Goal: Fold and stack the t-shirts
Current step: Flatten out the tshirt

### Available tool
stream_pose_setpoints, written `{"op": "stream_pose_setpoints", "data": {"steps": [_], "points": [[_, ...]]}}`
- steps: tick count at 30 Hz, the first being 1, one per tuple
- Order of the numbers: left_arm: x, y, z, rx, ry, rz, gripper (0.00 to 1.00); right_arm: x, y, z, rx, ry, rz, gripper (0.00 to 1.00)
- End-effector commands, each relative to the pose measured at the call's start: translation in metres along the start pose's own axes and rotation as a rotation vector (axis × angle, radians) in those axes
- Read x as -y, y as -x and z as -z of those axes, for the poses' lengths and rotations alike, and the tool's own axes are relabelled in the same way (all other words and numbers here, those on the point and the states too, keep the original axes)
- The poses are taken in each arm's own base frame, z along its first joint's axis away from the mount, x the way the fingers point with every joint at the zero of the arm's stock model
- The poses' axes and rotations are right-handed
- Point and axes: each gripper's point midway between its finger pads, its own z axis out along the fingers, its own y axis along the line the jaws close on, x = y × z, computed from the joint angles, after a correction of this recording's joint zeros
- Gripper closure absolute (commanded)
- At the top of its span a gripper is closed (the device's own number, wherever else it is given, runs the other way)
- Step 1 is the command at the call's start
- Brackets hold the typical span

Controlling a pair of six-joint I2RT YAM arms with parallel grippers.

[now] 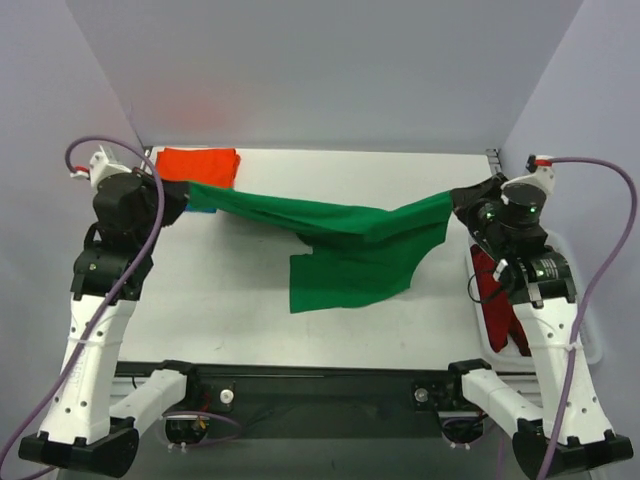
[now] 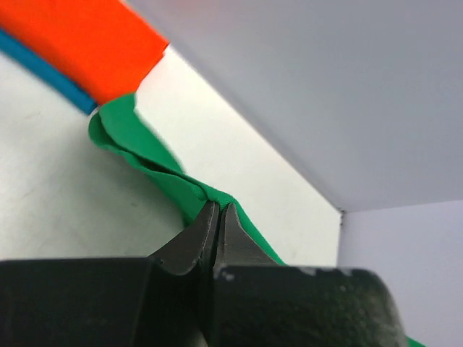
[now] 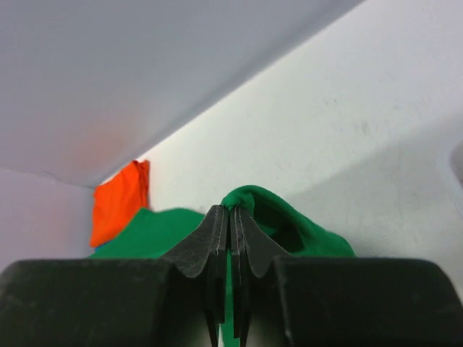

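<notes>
**Two arms stretching the green tee (image 1: 345, 250)**

The left gripper (image 1: 182, 200) and right gripper (image 1: 458, 196) are each clamped tight on one end of the green tee. They hold it taut above the bench (image 1: 200, 320), and its lower part sags at centre. An orange tee (image 1: 197, 163) lies folded at the far left corner.

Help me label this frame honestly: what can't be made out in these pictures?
- Red shirts, top view: the right arm covers most; their number is unclear.
- Teal shirt, left wrist view: only an edge shows under the orange shirt; its fold is unclear.
- Green shirt, wrist views: the shut left gripper and right gripper hide which parts they pinch.
</notes>
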Motion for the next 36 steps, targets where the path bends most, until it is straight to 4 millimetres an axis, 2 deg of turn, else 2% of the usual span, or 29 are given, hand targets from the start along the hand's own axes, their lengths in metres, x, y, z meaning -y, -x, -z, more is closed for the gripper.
{"op": "stream_pose_setpoints", "data": {"steps": [1,2,4,5,6,9,11,12,13,14,15,16,18,19,21,22,23,24,25,26,27,28,29,31,32,33,34,35,36], "points": [[0.037,0.042,0.014,0.099,-0.087,0.001,1.00,-0.012,0.023,0.024,0.027,0.017,0.015,1.00],[0.051,0.054,0.022,0.124,-0.121,0.009,1.00,-0.026,0.041,0.038,0.067,0.054,0.010,1.00],[0.064,0.065,0.027,0.144,-0.152,0.015,1.00,-0.038,0.058,0.050,0.105,0.083,0.014,1.00],[0.077,0.077,0.032,0.167,-0.182,0.022,1.00,-0.047,0.075,0.062,0.147,0.105,0.012,1.00],[0.081,0.081,0.032,0.178,-0.187,0.022,1.00,-0.052,0.084,0.067,0.169,0.115,0.012,1.00],[0.096,0.099,0.031,0.223,-0.219,0.029,1.00,-0.066,0.108,0.071,0.222,0.123,0.020,1.00],[0.105,0.104,0.020,0.236,-0.244,0.033,1.00,-0.071,0.119,0.066,0.244,0.112,0.033,1.00],[0.109,0.108,0.016,0.242,-0.255,0.038,1.00,-0.076,0.125,0.055,0.244,0.100,0.040,1.00],[0.107,0.113,-0.003,0.247,-0.239,0.046,1.00,-0.082,0.131,0.049,0.260,0.103,0.044,1.00],[0.112,0.111,-0.011,0.215,-0.271,0.063,1.00,-0.086,0.134,0.040,0.262,0.107,0.052,1.00],[0.116,0.112,-0.021,0.204,-0.291,0.073,1.00,-0.090,0.132,0.019,0.244,0.106,0.062,1.00],[0.116,0.119,-0.044,0.212,-0.304,0.086,1.00,-0.099,0.139,0.009,0.269,0.137,0.058,1.00],[0.124,0.116,-0.066,0.173,-0.338,0.114,1.00,-0.107,0.140,-0.012,0.259,0.152,0.051,1.00],[0.125,0.123,-0.091,0.175,-0.349,0.116,1.00,-0.111,0.141,-0.033,0.253,0.146,0.052,1.00],[0.131,0.128,-0.113,0.140,-0.390,0.120,1.00,-0.119,0.145,-0.052,0.261,0.169,0.053,1.00],[0.140,0.133,-0.135,0.130,-0.412,0.123,1.00,-0.133,0.152,-0.066,0.277,0.210,0.054,1.00],[0.145,0.133,-0.144,0.089,-0.449,0.126,1.00,-0.139,0.158,-0.071,0.292,0.218,0.058,1.00],[0.156,0.140,-0.149,0.086,-0.486,0.122,1.00,-0.139,0.156,-0.093,0.278,0.204,0.075,1.00],[0.143,0.128,-0.185,0.030,-0.445,0.133,1.00,-0.147,0.165,-0.094,0.297,0.217,0.081,1.00],[0.175,0.152,-0.164,0.069,-0.538,0.108,1.00,-0.162,0.186,-0.084,0.350,0.251,0.080,1.00],[0.181,0.158,-0.166,0.077,-0.558,0.097,1.00,-0.167,0.191,-0.090,0.363,0.255,0.085,1.00],[0.171,0.148,-0.193,0.039,-0.526,0.103,1.00,-0.170,0.201,-0.088,0.391,0.256,0.090,1.00],[0.197,0.170,-0.166,0.089,-0.615,0.079,1.00,-0.180,0.218,-0.074,0.439,0.286,0.083,1.00],[0.194,0.183,-0.168,0.101,-0.642,0.086,1.00,-0.185,0.232,-0.064,0.484,0.303,0.082,1.00],[0.194,0.187,-0.163,0.091,-0.664,0.091,1.00,-0.185,0.233,-0.062,0.492,0.307,0.080,1.00],[0.180,0.188,-0.173,0.081,-0.634,0.097,1.00,-0.186,0.237,-0.050,0.505,0.317,0.077,1.00],[0.185,0.196,-0.156,0.107,-0.658,0.082,1.00,-0.184,0.235,-0.049,0.506,0.316,0.075,1.00],[0.182,0.195,-0.153,0.112,-0.658,0.061,1.00,-0.180,0.231,-0.048,0.499,0.313,0.070,1.00],[0.152,0.173,-0.181,0.056,-0.575,0.082,1.00,-0.165,0.212,-0.055,0.452,0.280,0.069,1.00]]}}
